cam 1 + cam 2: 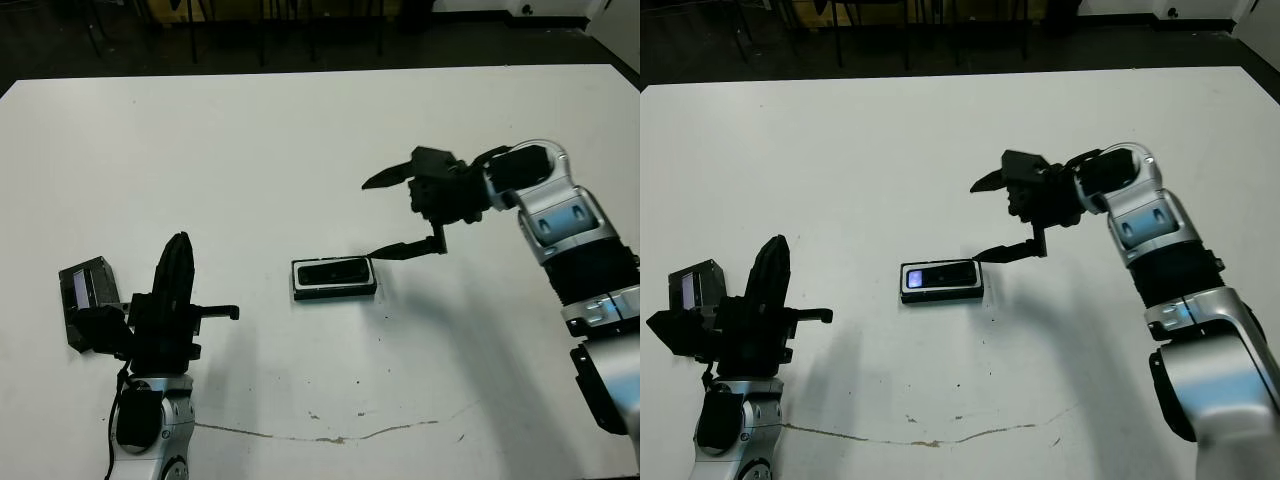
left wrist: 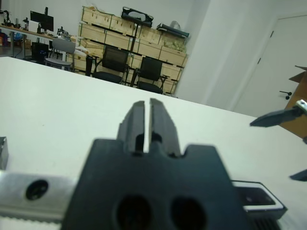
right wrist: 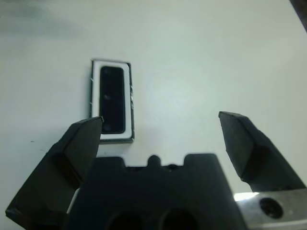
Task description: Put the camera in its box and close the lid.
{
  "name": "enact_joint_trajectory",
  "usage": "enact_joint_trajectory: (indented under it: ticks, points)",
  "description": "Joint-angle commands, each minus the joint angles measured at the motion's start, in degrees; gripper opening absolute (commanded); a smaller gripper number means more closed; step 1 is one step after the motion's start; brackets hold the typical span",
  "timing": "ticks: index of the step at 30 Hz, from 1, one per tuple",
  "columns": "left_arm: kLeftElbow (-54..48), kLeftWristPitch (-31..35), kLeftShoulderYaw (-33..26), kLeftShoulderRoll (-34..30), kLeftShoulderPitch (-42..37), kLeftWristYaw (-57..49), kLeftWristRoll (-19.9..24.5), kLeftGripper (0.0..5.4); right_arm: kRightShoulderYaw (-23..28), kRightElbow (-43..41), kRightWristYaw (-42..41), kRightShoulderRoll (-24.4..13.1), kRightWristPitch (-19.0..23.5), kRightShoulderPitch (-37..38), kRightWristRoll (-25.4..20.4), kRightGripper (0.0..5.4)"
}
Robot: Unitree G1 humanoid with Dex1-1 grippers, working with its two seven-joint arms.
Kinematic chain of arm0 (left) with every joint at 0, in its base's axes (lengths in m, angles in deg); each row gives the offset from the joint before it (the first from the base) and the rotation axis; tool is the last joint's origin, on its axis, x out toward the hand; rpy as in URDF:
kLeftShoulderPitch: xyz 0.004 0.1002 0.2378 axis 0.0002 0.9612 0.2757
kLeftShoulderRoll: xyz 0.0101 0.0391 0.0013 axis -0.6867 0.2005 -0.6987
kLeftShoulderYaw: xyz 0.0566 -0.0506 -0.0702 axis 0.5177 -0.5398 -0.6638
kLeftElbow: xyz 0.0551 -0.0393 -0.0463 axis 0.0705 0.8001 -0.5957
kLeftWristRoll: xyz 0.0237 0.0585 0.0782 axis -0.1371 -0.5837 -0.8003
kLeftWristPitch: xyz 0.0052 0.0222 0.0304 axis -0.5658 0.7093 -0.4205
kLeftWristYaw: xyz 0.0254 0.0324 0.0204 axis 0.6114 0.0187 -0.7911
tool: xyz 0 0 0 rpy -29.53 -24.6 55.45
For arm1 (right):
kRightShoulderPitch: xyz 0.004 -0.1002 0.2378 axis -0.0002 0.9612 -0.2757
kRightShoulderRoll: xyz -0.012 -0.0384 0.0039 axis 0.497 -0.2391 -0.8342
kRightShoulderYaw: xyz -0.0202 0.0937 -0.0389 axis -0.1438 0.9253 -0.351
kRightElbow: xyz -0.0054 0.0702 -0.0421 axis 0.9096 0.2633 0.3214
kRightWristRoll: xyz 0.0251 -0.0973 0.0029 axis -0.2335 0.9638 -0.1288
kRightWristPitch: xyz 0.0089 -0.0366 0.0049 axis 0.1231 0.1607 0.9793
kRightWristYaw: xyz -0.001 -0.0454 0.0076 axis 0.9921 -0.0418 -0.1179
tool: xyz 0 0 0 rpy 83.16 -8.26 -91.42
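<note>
The box [image 1: 334, 291], black with a white lining, lies open near the table's middle. The black camera [image 1: 335, 272] lies inside it, a bluish patch showing at one end. My right gripper [image 1: 390, 215] hovers just right of the box, open, with nothing between its fingers; its lower finger [image 1: 400, 250] reaches toward the box's right end. In the right wrist view the box [image 3: 112, 67] lies beyond the left finger [image 3: 81, 143]. The lid [image 1: 88, 298], black with a pale strip, sits at the far left beside my left gripper [image 1: 180, 245], which is shut and holds nothing.
A thin brownish crack line [image 1: 330, 436] runs across the table near its front edge. Beyond the table's far side stand chairs [image 2: 115, 64] and stacked wooden crates [image 2: 144, 40]. The white table [image 1: 300, 130] stretches wide behind the box.
</note>
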Motion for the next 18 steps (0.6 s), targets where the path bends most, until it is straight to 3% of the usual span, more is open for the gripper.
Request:
enact_joint_trajectory:
  ticks: [1, 10, 15, 18]
  points:
    - [1.2, 0.3, -0.4, -0.3, 2.5, -0.2, -0.2, 0.0, 1.9, 1.1, -3.0, -1.2, 2.1, -1.2, -3.0, 5.38]
    - [1.4, 0.4, -0.4, -0.4, 2.1, 0.3, 0.2, 0.0, 6.6, -2.7, -1.9, -3.2, 6.7, 0.1, -7.7, 5.38]
    - [1.2, 0.6, -0.3, -0.4, 2.0, 0.1, -0.1, 0.0, 10.5, -15.1, 12.8, -1.0, 14.5, 8.0, -8.8, 5.38]
    - [1.3, 0.5, -0.4, -0.4, 2.0, 0.3, 0.2, 0.0, 11.6, -26.4, 23.8, 1.6, 16.3, 15.6, -7.8, 5.28]
